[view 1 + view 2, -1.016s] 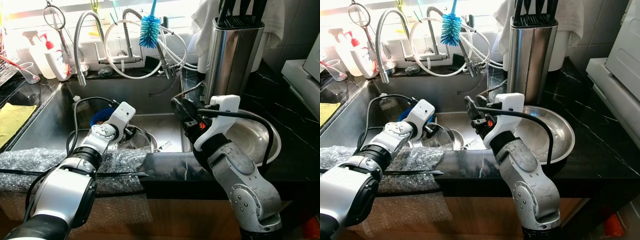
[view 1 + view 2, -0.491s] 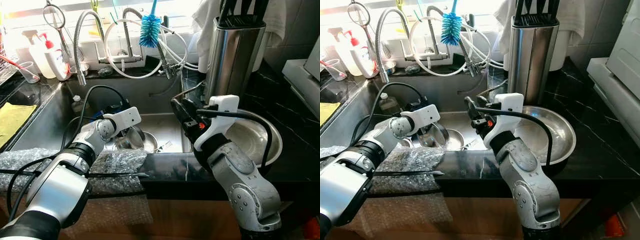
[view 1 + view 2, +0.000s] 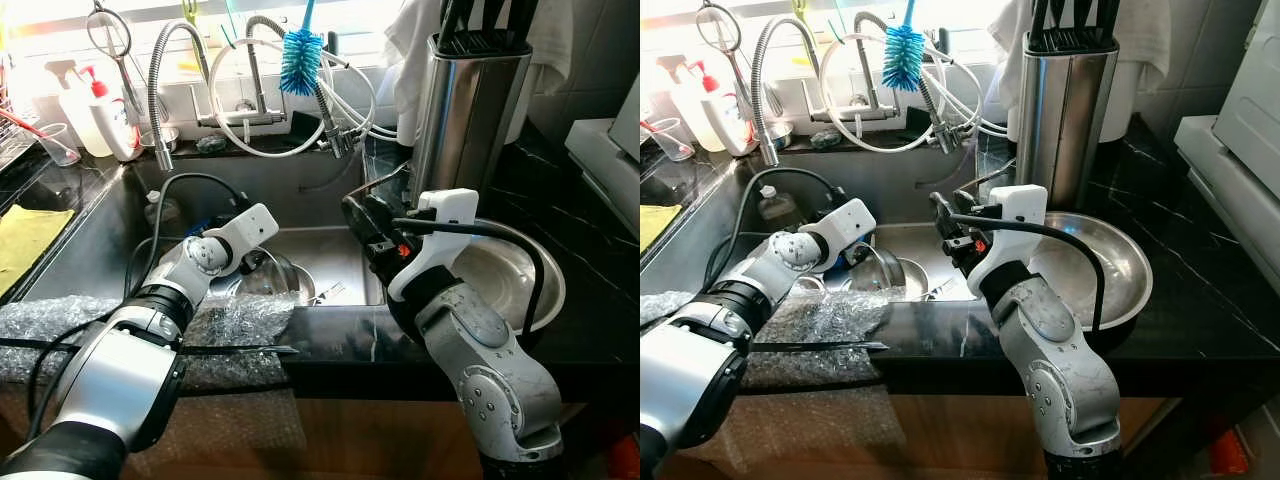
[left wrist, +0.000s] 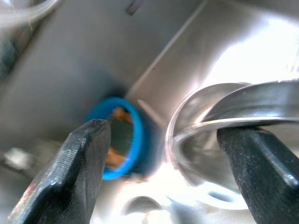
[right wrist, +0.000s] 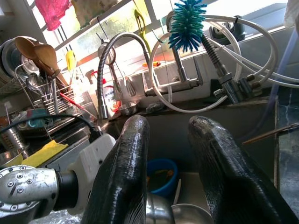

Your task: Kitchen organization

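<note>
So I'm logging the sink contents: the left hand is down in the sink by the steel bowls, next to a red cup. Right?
Not quite: the cup is blue, not red, as the left wrist view shows. The rest stands: the left hand is down in the sink by the steel bowls.

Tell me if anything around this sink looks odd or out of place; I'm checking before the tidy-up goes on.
Crinkled bubble wrap is draped over the sink's front edge, an odd thing beside dishes. In the sink, steel bowls lie tilted and piled near a blue dish. The left gripper is open among them; the right gripper hovers open above.
</note>
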Controlling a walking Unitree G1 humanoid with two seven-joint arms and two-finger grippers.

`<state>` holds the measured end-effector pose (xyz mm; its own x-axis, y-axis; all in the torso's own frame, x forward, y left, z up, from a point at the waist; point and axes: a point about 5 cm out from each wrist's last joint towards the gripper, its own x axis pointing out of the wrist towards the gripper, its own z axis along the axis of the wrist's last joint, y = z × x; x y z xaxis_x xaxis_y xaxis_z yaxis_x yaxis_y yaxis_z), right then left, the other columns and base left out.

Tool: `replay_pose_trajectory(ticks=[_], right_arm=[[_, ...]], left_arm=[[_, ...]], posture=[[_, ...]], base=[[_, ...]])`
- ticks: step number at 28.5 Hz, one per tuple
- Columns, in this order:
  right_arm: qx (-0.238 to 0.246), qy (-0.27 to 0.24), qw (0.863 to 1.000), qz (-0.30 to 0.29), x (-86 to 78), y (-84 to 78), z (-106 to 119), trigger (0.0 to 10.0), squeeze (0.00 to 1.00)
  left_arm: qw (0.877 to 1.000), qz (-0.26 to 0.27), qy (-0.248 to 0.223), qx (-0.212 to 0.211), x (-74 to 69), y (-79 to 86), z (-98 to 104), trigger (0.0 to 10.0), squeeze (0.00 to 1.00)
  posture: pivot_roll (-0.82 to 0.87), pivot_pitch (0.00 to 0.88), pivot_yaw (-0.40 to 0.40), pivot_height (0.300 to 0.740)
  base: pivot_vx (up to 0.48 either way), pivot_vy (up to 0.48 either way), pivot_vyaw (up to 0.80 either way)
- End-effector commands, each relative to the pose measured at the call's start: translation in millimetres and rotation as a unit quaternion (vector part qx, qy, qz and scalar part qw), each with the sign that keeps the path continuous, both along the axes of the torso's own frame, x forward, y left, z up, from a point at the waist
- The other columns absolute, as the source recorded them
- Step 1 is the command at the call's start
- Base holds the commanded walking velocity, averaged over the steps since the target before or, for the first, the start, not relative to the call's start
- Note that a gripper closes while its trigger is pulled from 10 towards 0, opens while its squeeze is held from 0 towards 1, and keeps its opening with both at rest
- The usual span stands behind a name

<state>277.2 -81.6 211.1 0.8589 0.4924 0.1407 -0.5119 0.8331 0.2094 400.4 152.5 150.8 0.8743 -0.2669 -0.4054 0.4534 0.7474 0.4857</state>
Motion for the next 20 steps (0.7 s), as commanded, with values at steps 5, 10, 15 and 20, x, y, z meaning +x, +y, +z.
replay_pose_trajectory(ticks=[5, 10, 15, 20], right_arm=[[0.0, -0.001, 1.0, 0.01, 1.1, 3.9, 2.0, 10.0, 0.0], [0.002, 0.001, 1.0, 0.01, 1.3, 4.1, 1.8, 10.0, 0.0], [0.001, 0.0, 1.0, 0.009, 1.6, 3.9, 2.1, 10.0, 0.0], [0.002, -0.001, 1.0, 0.005, 1.8, 2.5, 2.5, 10.0, 0.0]], left_arm=[[0.996, 0.04, 0.037, -0.068, 1.3, 7.2, 2.9, 10.0, 0.0], [0.989, 0.054, 0.06, -0.123, 0.8, 3.4, 1.9, 10.0, 0.0], [0.989, 0.061, 0.051, -0.126, 2.3, 2.7, 4.9, 10.0, 0.0], [0.999, 0.032, -0.009, -0.03, 6.9, 6.2, 19.4, 10.0, 0.0]], posture=[[-0.17, 0.0, 0.125, 0.74], [-0.18, 0.0, 0.126, 0.74], [-0.18, 0.0, 0.126, 0.74], [-0.17, 0.0, 0.129, 0.74]], base=[[0.0, 0.0, 0.0], [0.0, 0.0, 0.0], [0.0, 0.0, 0.0], [0.0, 0.0, 0.0]])
